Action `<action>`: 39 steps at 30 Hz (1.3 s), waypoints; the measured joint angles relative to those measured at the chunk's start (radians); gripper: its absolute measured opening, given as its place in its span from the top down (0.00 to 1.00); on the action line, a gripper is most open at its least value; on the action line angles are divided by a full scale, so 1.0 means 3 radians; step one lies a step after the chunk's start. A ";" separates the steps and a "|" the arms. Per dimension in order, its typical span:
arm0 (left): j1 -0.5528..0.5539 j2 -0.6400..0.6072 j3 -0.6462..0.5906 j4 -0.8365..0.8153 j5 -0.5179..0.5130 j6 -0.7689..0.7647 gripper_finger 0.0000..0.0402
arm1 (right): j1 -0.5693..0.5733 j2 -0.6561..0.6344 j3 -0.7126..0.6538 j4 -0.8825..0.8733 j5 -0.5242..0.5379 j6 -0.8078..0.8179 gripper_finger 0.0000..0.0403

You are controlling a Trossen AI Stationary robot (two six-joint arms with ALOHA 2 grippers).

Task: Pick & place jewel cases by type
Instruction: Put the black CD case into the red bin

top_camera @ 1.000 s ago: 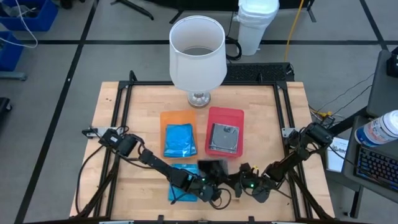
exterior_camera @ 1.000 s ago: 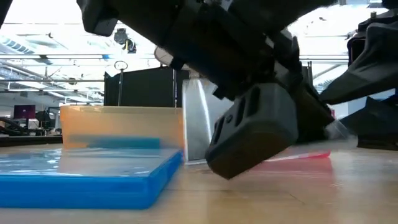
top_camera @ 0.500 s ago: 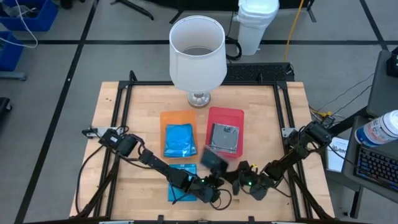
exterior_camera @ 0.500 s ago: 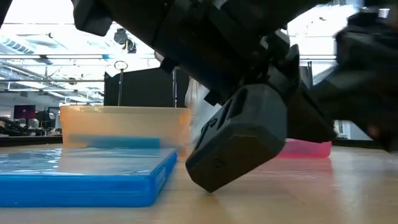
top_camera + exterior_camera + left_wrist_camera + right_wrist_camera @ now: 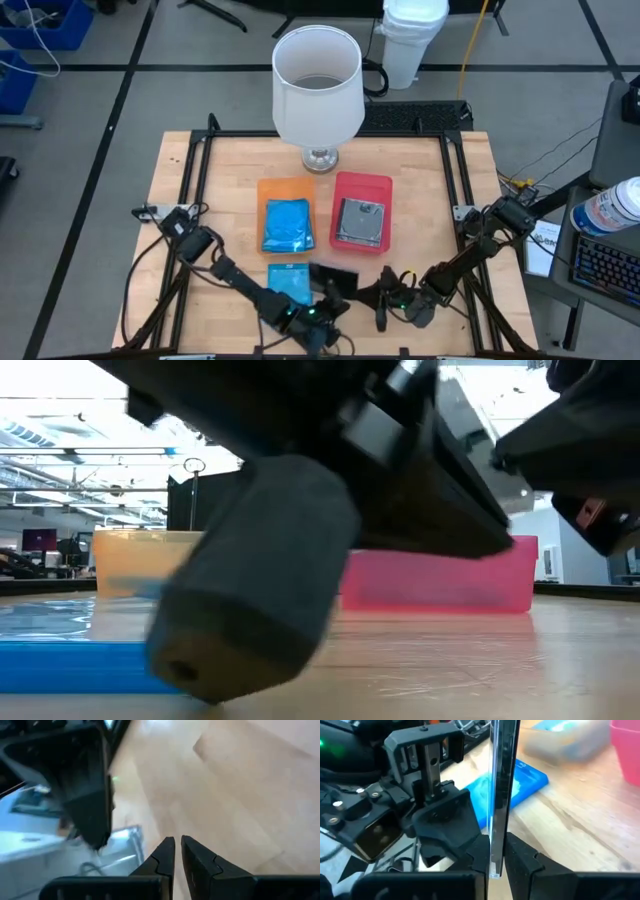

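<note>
A dark grey, clear jewel case [image 5: 498, 780] stands on edge between the fingers of my right gripper [image 5: 496, 854], near the table's front edge [image 5: 335, 275]. My left gripper [image 5: 177, 847] is shut on nothing, just near-left of that case [image 5: 322, 312]. A blue jewel case [image 5: 290, 280] lies flat on the table beside both grippers. Another blue case [image 5: 289, 224] lies in the orange tray [image 5: 268, 190]. A grey case [image 5: 360, 222] lies in the red tray [image 5: 362, 183]. My right gripper pinches the dark case's two flat faces between its two fingers [image 5: 520, 857], at the edge nearest the gripper [image 5: 496, 837]. The fingers come nearly level from the table's right. The case is tilted and lifted clear of the table.
A white lamp [image 5: 318, 85] stands at the table's far middle, behind the two trays. A black frame [image 5: 455, 190] runs along the table's sides. Bare wood [image 5: 420, 230] lies right of the red tray.
My left gripper has drawn back toward the table's near edge, away from the dark case. My right gripper has rolled and risen a little, and the dark case has turned with it, coming clear of the table.
</note>
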 joint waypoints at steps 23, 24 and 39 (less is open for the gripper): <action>-0.0864 -0.0950 0.0005 -0.0864 -0.0977 -0.0899 0.90 | 0.0280 -0.0076 0.0265 -0.0365 0.0082 -0.0765 0.94; -0.0895 -0.1032 0.0005 -0.0993 -0.0906 -0.1025 0.90 | 0.0288 -0.0096 0.0316 -0.0534 0.0086 -0.0812 0.94; -0.0914 -0.1301 0.0005 -0.2038 -0.0524 -0.1619 0.36 | 0.0328 -0.0062 0.1085 -0.2156 0.0377 -0.1872 0.94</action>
